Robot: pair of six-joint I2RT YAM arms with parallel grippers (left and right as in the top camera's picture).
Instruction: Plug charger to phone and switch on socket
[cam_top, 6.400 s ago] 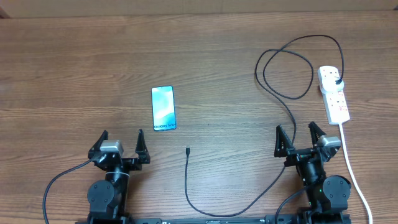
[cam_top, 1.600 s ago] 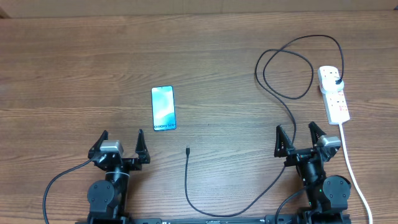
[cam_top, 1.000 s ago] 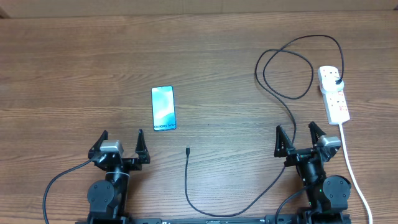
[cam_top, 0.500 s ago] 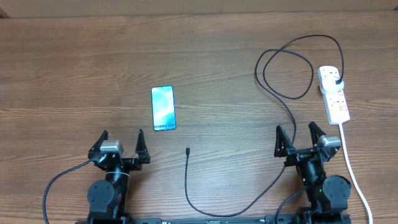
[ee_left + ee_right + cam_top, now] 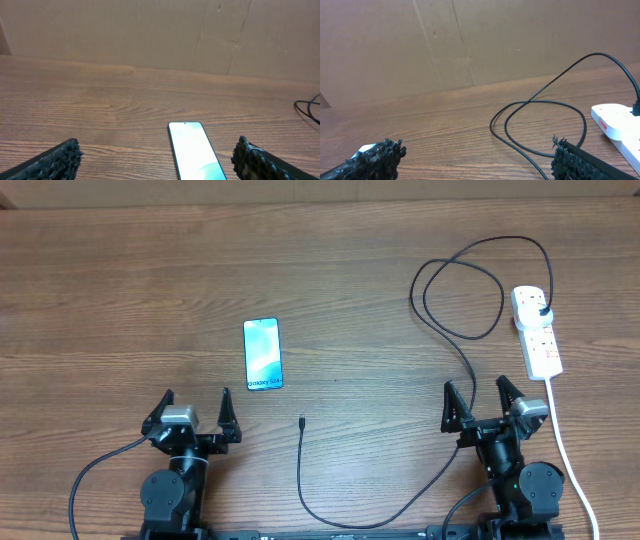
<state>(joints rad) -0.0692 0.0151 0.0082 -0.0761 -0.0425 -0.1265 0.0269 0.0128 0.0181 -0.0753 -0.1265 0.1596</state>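
Two tools, both with jaws wide apart and empty: left tool (image 5: 196, 395), right tool (image 5: 475, 385). One phone (image 5: 262, 354) lay screen-up on the worktop (image 5: 120, 280), ahead of the left tool. One charger (image 5: 300, 470) was plugged into one socket (image 5: 537, 330), its loose end apart from the phone.

A brown wood-grain tabletop (image 5: 120, 280) fills the overhead view, its grain running side to side under soft, even light. Behind its far edge, seen from both wrist cameras, stands a plain tan backdrop (image 5: 125, 35), likely cardboard sheets, crossed by faint slanting creases (image 5: 427, 45) and a few small scuffs.
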